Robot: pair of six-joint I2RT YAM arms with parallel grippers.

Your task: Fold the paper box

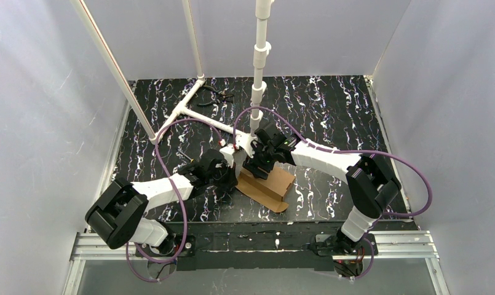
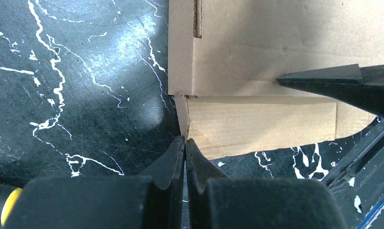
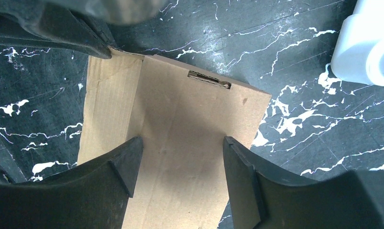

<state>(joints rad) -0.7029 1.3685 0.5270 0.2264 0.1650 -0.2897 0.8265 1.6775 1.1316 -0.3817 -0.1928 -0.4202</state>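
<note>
Left wrist: left gripper (image 2: 185, 141) touches paper box (image 2: 275, 43) corner.

left arm (image 1: 165, 187): stretched from near left toward centre | left tool (image 2: 185, 145): fingers pressed together | right arm (image 1: 324, 160): elbow right, forearm reaching left | right tool (image 3: 179, 143): pointing down, fingers apart

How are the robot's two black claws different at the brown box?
The left black end effector is shut; the right black end effector is open. The left one meets a corner of the brown cardboard box; the right one is over its flat middle. Both are at the box.
</note>
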